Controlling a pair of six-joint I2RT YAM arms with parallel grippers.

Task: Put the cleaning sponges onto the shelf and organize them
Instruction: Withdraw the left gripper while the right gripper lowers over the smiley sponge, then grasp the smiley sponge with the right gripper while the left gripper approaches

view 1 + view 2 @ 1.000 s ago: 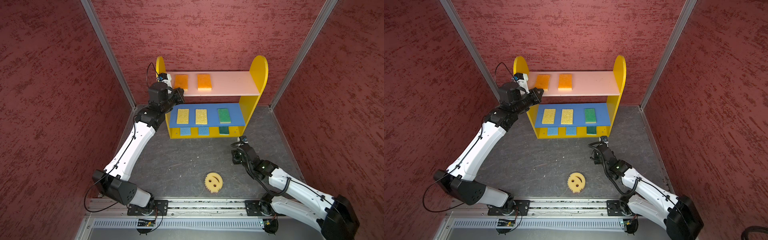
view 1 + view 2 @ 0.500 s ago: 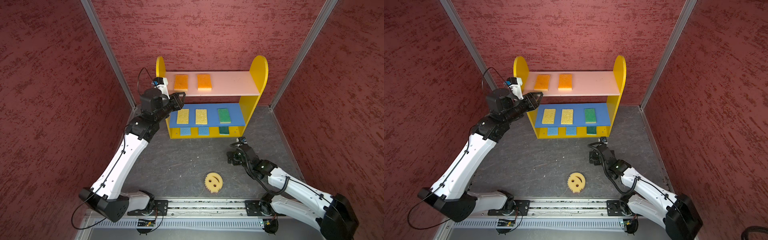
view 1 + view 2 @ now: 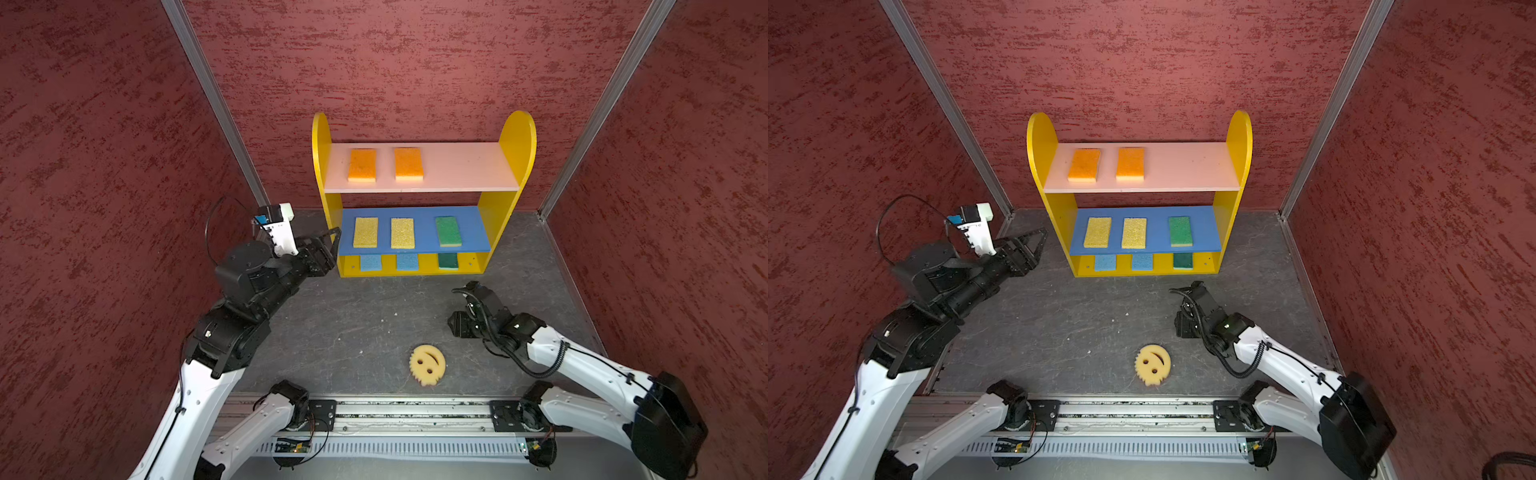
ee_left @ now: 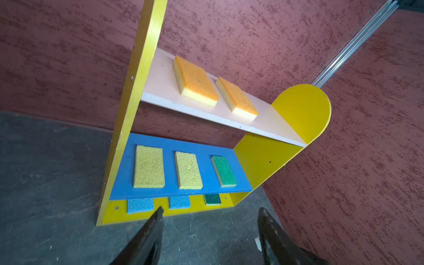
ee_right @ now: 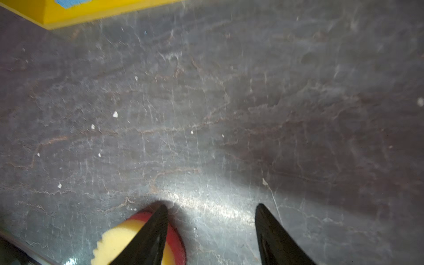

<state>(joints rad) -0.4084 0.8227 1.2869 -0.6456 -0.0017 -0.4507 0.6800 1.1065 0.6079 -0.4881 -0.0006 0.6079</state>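
- The right gripper [image 5: 211, 206] hangs low over the dark grey tabletop [image 3: 353, 316]; its jaws stand apart with only bare surface between them, so it grips nothing.
- The left gripper [image 4: 211, 208] is likewise spread and empty; it points at the shelf's near corner from outside.
- The round yellow smiley foam sponge [image 3: 427, 365], toothed at the rim, lies face up on the tabletop, alone and off the shelf; in both top views it sits at about 7 o'clock from the right gripper, near but apart; from the left gripper it lies at about 5 o'clock and well apart; the right arm is clearly the nearer.
- In the right wrist view the sponge shows beside one finger, outside the gap, with its pink underside peeking out; being round it has no long axis, so my judgement is that any approach angle serves once the jaws come over it.
- The three-tier shelf [image 3: 517, 137] stands at 12 o'clock from the smiley, against the back wall.
- The pink top board [image 3: 465, 166] carries two orange rectangular foam sponges [image 3: 362, 165] on its 9 o'clock half; the 3 o'clock half is bare, the likeliest spot for the smiley.
- The blue middle board [image 3: 424, 232] holds two yellow rectangular sponges [image 3: 365, 232] and one green rectangular sponge [image 3: 448, 231].
- The yellow base [image 3: 428, 266] holds two blue rectangular sponges [image 3: 370, 262] and one dark green sponge [image 3: 448, 260]; every rectangle's long axis runs 12 to 6.
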